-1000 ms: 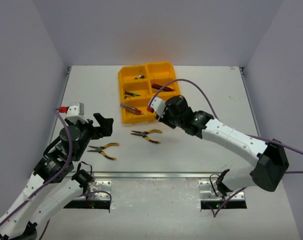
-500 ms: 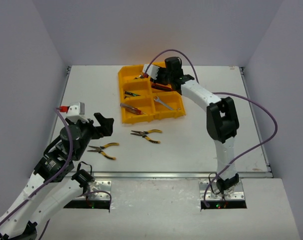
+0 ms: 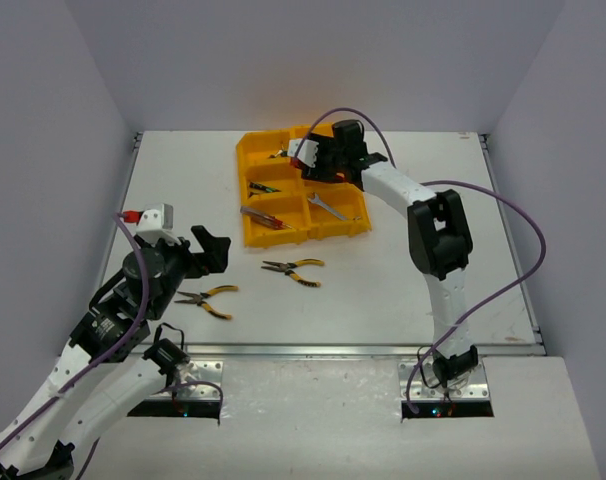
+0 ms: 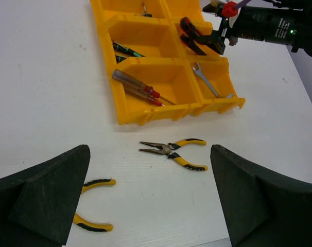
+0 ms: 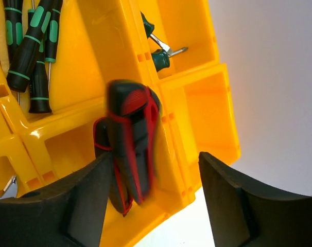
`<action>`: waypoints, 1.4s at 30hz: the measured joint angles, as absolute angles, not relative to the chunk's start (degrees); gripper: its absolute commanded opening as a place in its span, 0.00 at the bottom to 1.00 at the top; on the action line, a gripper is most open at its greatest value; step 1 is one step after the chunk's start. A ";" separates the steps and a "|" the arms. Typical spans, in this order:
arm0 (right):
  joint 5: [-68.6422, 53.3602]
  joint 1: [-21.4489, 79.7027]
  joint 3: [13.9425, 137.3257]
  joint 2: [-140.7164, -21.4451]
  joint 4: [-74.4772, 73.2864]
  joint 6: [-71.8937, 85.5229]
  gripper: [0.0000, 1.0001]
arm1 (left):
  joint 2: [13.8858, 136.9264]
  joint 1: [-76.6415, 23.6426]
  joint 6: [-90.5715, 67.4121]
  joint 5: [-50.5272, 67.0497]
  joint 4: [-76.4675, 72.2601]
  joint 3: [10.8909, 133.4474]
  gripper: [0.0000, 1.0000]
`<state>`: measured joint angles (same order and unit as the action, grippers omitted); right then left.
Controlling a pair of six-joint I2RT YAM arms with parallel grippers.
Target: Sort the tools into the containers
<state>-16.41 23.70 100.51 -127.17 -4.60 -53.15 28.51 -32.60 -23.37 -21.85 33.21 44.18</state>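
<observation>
The yellow-orange tray (image 3: 305, 236) stands at the back centre. My right gripper (image 3: 318, 165) hangs open over its middle right compartment. In the right wrist view a blurred red-black utility knife (image 5: 133, 139) sits between the wide-apart fingers (image 5: 155, 170), above another knife in that compartment; neither finger grips it. Green-handled screwdrivers (image 5: 32, 56) lie in the compartment beside it. My left gripper (image 3: 208, 250) is open and empty, above two yellow-black pliers (image 3: 295, 268) (image 3: 208, 298) on the table in front of the tray. They also show in the left wrist view (image 4: 171, 149) (image 4: 91, 206).
Screwdrivers with red and clear handles (image 4: 138, 88) lie in the near left compartment and a silver wrench (image 4: 207, 82) in the near right one. More small tools (image 5: 158, 51) lie in a far compartment. White walls close the table on three sides.
My right arm has swung from the tray's near right compartment, where the wrench now shows, to the far side and then over the middle right compartment. The left arm has barely moved.
</observation>
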 measured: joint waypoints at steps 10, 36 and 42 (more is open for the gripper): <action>-16.07 23.68 100.21 -126.24 -4.80 -52.65 0.99 | 28.51 -32.58 -23.22 -22.03 33.21 44.18 1.00; -19.01 34.99 65.23 -85.21 -11.39 10.74 0.99 | 33.59 -26.29 -36.96 -43.46 43.72 46.94 1.00; -8.58 50.32 65.78 -88.71 -20.31 7.26 0.78 | 41.46 -17.31 -35.29 -39.16 42.43 47.72 1.00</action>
